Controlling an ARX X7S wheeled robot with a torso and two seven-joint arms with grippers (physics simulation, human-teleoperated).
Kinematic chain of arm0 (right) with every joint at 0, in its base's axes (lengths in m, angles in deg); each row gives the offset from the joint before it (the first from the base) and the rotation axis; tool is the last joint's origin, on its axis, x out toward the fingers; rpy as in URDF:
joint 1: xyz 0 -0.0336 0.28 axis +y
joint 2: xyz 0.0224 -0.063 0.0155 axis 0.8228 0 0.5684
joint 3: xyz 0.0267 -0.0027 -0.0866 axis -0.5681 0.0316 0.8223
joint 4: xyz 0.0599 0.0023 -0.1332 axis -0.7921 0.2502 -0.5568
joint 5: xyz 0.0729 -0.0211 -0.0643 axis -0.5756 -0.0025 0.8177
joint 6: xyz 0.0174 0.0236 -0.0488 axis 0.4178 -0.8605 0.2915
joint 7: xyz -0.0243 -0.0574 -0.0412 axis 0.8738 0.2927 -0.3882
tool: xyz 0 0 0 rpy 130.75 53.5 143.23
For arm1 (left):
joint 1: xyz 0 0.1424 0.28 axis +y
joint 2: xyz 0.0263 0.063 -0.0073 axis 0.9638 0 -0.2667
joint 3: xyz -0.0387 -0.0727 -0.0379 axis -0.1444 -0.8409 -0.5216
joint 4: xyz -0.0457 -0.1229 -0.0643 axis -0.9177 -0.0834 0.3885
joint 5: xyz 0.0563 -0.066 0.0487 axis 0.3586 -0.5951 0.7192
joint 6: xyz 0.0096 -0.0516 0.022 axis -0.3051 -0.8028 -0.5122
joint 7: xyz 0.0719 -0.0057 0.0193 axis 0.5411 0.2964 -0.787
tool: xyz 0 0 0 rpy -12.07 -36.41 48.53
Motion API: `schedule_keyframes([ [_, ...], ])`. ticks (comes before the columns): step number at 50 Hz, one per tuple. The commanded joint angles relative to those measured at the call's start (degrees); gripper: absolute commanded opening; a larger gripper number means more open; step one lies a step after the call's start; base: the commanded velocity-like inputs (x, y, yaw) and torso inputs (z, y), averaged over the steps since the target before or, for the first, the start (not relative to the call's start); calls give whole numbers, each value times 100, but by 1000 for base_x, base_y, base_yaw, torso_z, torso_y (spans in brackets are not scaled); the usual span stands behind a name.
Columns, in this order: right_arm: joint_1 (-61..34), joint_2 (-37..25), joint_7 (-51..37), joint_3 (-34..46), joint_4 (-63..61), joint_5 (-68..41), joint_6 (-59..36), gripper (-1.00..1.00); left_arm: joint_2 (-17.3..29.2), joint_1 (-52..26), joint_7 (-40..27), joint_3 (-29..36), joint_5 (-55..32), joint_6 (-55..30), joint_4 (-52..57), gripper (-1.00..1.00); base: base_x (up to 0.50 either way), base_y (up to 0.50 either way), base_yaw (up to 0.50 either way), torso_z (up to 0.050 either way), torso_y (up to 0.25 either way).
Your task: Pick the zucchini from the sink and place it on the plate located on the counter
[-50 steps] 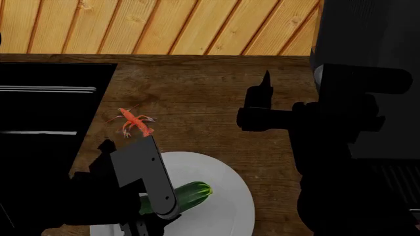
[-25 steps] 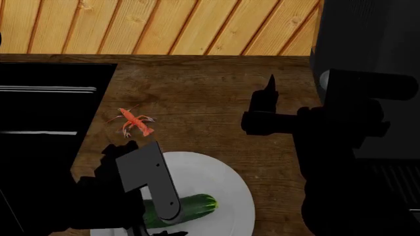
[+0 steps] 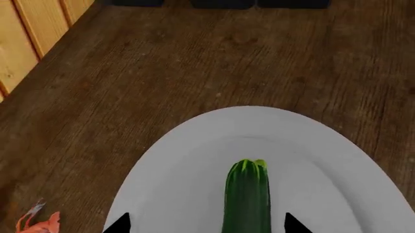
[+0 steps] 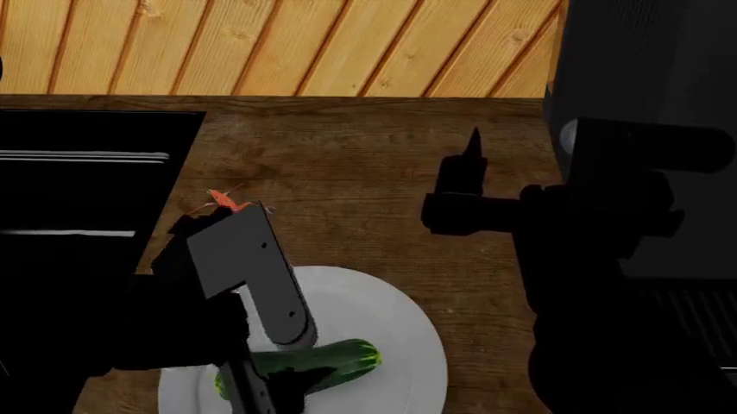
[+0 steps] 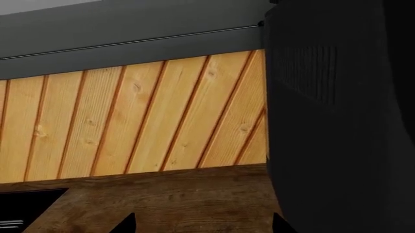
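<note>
- While the zucchini (image 4: 328,360) lies flat on the plate (image 4: 392,319), the left gripper (image 4: 276,388) hangs over its darker end, and the pale stem end points away from the gripper toward the right rim of the plate.
- From the left wrist view, the zucchini (image 3: 247,196) sits between two black fingertips (image 3: 116,224), with white plate (image 3: 188,165) visible on each side of it; the fingers are spread wide and do not touch the vegetable, so this gripper holds nothing.
- The plate rests on the brown wood-grain counter (image 4: 345,164), near the front edge of the head view, and the left arm covers a part of its rim.
- A small orange shrimp-like item (image 4: 221,201) lies on the counter just behind the left arm, between the plate and the black sink (image 4: 81,172); the arm hides most of it.
- The right gripper (image 4: 470,151) is held above the bare counter, well apart from the plate, with its tip pointing toward the wooden wall planks (image 4: 288,43).
- In the right wrist view only two black fingertips (image 5: 126,223) show at the edge, set apart with nothing between them, in front of the planks (image 5: 129,121) and a dark panel (image 5: 343,116).
</note>
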Motion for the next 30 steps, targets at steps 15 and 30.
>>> schedule_keyframes([
  [15, 32, -52, -54, -20, -133, -92, -20, 100, 144, -61, -823, -1951, -698, 4, 154, 100, 0, 0, 0, 0, 0],
  [30, 11, -452, -312, -181, -1112, -588, -794, 100, 468, 730, -2327, -4341, -1995, -425, 947, 100, 0, 0, 0, 0, 0],
])
